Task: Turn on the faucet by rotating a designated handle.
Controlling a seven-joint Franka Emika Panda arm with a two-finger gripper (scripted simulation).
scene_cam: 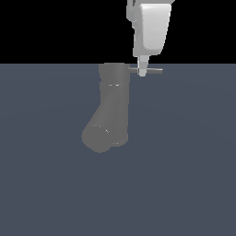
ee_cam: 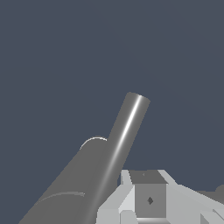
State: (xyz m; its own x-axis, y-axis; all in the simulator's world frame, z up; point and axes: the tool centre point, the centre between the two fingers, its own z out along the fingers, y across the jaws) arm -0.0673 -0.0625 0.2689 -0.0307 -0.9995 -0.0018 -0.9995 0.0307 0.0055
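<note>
My gripper (scene_cam: 142,71) hangs straight down over the handle (scene_cam: 154,70), the thin grey rod that sticks out level from the top cylinder of the faucet (scene_cam: 111,103) toward the exterior view's right. One pale finger crosses in front of the rod about a third of the way along from the faucet, so a short stub of rod shows between finger and faucet body and a longer free end shows beyond the finger. I cannot tell whether my fingers are spread or pressed together: the exterior view shows only one finger edge-on, and I cannot make out a second one or any gap. Whether that finger touches the rod or only overlaps it in the picture is also unclear.

The faucet stands upright on the dark blue-grey floor (scene_cam: 184,175), its thick slanted spout running down from the upright cylinder and ending in a round face (scene_cam: 96,138) toward the exterior view's left.

In the wrist view, the handle (ee_cam: 127,127) runs away from my gripper (ee_cam: 148,199) as a shiny rod, the faucet's (ee_cam: 70,188) dark body just beside it.
</note>
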